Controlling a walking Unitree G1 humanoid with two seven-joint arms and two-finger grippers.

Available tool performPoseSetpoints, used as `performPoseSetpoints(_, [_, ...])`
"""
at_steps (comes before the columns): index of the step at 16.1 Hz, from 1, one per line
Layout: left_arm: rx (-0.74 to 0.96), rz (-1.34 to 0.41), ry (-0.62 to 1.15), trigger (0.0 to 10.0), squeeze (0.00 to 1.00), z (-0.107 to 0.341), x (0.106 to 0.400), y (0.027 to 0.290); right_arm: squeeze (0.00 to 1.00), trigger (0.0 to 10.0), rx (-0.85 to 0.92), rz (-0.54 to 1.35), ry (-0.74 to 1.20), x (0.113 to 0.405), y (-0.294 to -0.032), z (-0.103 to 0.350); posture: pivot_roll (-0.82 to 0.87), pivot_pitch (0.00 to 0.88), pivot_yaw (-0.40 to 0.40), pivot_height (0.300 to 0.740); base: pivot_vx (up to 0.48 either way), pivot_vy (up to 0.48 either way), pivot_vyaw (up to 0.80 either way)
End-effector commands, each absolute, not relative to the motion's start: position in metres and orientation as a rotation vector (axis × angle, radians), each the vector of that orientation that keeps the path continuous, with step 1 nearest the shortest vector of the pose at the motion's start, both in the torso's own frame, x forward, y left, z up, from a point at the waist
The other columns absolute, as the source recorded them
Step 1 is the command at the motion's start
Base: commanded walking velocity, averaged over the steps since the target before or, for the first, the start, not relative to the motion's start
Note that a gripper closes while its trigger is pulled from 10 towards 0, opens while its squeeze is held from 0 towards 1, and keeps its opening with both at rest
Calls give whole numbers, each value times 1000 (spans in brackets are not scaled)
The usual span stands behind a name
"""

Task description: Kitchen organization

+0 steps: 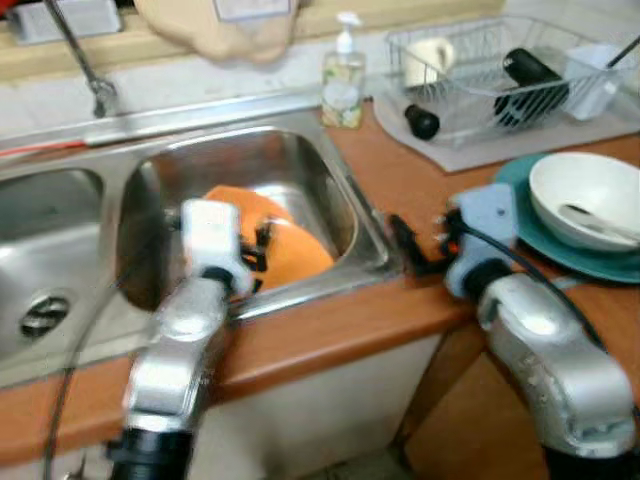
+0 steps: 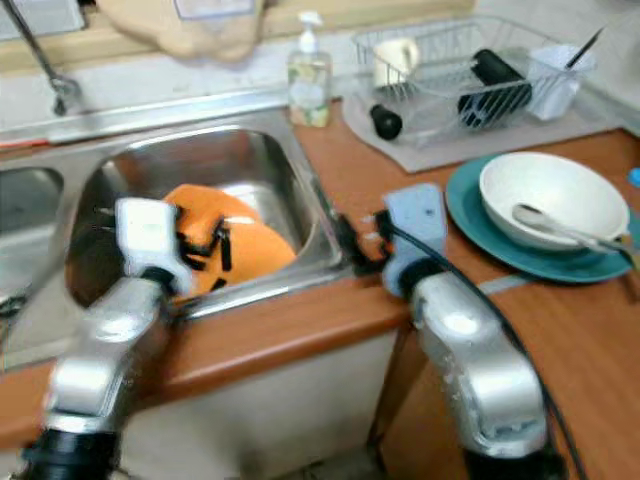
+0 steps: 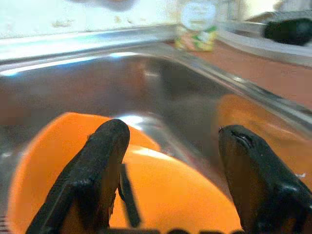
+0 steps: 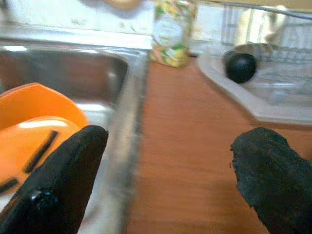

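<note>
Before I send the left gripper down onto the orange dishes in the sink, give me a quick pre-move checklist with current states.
1. Left gripper open: ok, its fingers stand wide apart in the left wrist view.
2. Left gripper over the target: ok, it hovers above the orange plates inside the sink basin.
3. Grip point chosen: cannot tell; two orange pieces overlap, and which rim the fingers would meet is unclear.
4. Right gripper out of the way: ok, it is open over the wooden counter beside the sink's right edge.
5. Neighbours safe: ok, the soap bottle and the white bowl on the teal plate stand apart from both arms.
</note>
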State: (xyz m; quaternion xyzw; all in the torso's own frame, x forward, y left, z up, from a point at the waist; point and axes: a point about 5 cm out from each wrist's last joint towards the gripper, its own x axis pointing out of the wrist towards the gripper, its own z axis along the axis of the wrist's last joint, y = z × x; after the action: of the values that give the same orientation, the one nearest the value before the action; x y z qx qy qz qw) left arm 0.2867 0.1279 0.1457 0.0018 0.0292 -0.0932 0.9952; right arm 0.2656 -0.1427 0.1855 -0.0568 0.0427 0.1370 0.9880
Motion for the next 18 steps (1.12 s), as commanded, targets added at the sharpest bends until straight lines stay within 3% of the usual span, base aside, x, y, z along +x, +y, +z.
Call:
performPoseSetpoints(1, [21,-152,56,10000,0,147,287,138,1000,10000,-111,296,81,267,-138,187,-168,0,47,740,0,0,0])
performPoseSetpoints(6, [39,-147,60,10000,0,148,288,142,1000,10000,-116,257,98,275,-143,189,-177,0,47,740,0,0,0])
performPoseSetpoints(13, [112,-373,46,10000,0,159,290,137,1000,10000,-206,101,237,303,-179,196,-180,0,52,740,0,0,0])
performPoseSetpoints(14, [104,-411,43,10000,0,161,289,138,769,10000,-211,86,277,306,-184,194,-182,0,53,740,0,0,0])
performPoseSetpoints(15, [107,-431,42,10000,0,162,289,138,110,10000,-212,91,327,307,-186,191,-182,0,54,740,0,0,0])
performPoseSetpoints(18, [114,-537,51,10000,0,162,281,135,4,10000,-216,102,350,312,-188,190,-183,0,52,740,0,0,0])
